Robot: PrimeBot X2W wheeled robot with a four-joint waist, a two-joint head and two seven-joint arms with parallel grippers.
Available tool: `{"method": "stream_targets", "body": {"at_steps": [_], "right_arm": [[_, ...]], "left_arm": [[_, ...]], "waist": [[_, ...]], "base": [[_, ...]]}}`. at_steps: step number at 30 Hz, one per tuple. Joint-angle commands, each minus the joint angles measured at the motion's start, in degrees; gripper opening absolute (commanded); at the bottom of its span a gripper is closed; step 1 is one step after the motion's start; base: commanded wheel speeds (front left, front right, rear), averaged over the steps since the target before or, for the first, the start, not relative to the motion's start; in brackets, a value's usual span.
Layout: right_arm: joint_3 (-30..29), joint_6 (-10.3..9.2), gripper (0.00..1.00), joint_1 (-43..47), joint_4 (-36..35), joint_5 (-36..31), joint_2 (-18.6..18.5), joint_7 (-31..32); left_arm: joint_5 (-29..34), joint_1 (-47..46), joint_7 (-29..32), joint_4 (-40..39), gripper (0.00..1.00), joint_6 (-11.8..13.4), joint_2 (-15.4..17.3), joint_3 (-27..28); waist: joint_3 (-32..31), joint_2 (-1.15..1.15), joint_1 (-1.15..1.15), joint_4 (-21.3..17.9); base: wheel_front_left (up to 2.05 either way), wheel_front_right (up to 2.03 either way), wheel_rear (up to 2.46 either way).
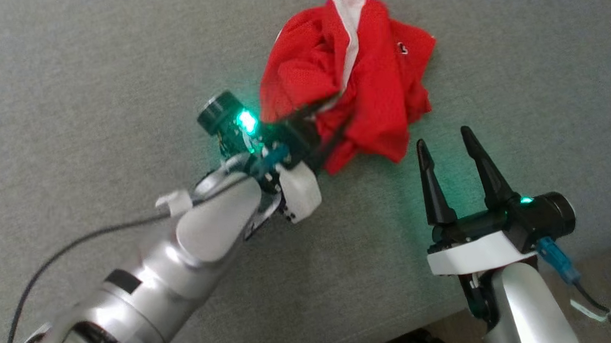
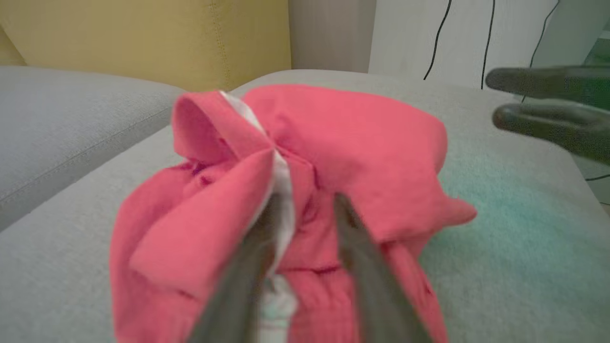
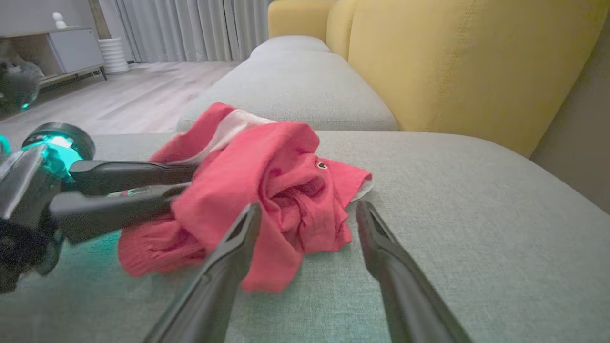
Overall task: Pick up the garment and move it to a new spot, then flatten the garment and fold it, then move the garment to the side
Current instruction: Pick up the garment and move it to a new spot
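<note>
Garment (image 1: 351,75) crumpled on the grey cushion (image 1: 82,79) — left gripper (image 2: 307,205) tips buried in it, grip unclear — right gripper (image 1: 442,136) wide open beside it.

arms (image 1: 210,234): silver, rounded | right claw (image 1: 442,136): black fingers (image 1: 433,187), white mount (image 1: 472,253) | cable (image 1: 75,244): black; blue plug (image 1: 554,257), probably

A home living room: grey sofa (image 3: 476,228) (yellow back cushions (image 3: 467,62)), curtains (image 3: 190,28), wooden floor (image 3: 138,95)

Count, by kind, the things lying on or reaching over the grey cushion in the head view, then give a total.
Garments: 1, the red garment
Grippers: 2, the left gripper and the right gripper
Total: 3
</note>
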Motion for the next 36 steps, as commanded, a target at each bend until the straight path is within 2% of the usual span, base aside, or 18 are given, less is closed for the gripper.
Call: {"method": "stream_targets", "body": {"at_steps": [1, 3, 5, 10, 13, 18, 21, 26, 32, 36], "right_arm": [[0.6, -0.04, 1.0, -0.6, -1.3, 0.6, 0.3, 0.0], [0.6, -0.04, 1.0, -0.1, -0.8, 0.8, 0.4, 0.0], [0.5, -0.04, 1.0, 0.6, -0.3, 1.0, 0.4, 0.0], [-0.6, -0.04, 1.0, 3.2, 0.6, 1.0, 0.2, 0.0], [-1.9, -0.04, 1.0, 4.9, 1.1, 0.9, 0.0, 0.0], [-4.0, -0.04, 1.0, 7.6, 1.9, 0.6, 0.0, 0.0], [-5.0, -0.04, 1.0, 9.3, 2.5, 0.1, -0.1, 0.0], [-5.5, -0.04, 1.0, 12.1, 2.7, 0.0, 0.1, 0.0], [-5.5, -0.04, 1.0, 15.2, 2.2, -0.2, 0.3, 0.0], [-5.2, -0.04, 1.0, 16.7, 1.6, 0.1, 0.4, 0.0]], "left_arm": [[0.6, -1.2, -8.0, 2.0, 1.0, 2.7, -0.7, -0.7], [-2.2, 0.4, -12.6, 1.8, 1.0, 4.7, -0.8, -2.8], [-4.7, 1.9, -14.7, 0.5, 1.0, 7.4, -0.8, -5.1], [-10.5, 7.6, -16.1, -3.8, 1.0, 14.5, -0.8, -5.8], [-10.8, 12.5, -16.2, -7.3, 1.0, 17.3, -0.8, -3.1], [-9.0, 24.0, -16.2, -15.1, 1.0, 21.2, 0.2, 7.3], [-7.0, 31.6, -16.2, -19.6, 1.0, 22.2, 0.7, 13.6], [-2.8, 42.9, -16.2, -26.2, 1.0, 22.4, 0.9, 22.6], [-0.8, 52.0, -16.2, -30.1, 1.0, 21.7, -0.1, 28.8], [1.1, 55.1, -16.2, -32.3, 1.0, 20.9, -0.6, 31.0]], "waist": [[0.9, 0.0, -0.02, 1.6], [-0.1, 0.0, -0.02, 3.1], [-1.7, 0.0, -0.02, 4.9], [-7.2, 0.0, -0.02, 9.8], [-11.0, 0.0, -0.02, 12.9], [-16.6, 0.0, -0.02, 17.0], [-19.1, 0.0, -0.02, 18.6], [-22.7, 0.0, -0.02, 19.9], [-25.1, 0.0, -0.02, 20.3], [-25.6, 0.0, -0.02, 20.4]], "base": [[0.0, 0.0, 0.0], [0.0, 0.0, 0.0], [0.0, 0.0, 0.0], [0.0, 0.0, 0.0], [0.0, 0.0, 0.0], [0.0, 0.0, 0.0], [0.0, 0.0, 0.0], [0.0, 0.0, 0.0], [0.0, 0.0, 0.0], [0.0, 0.0, 0.0]]}}
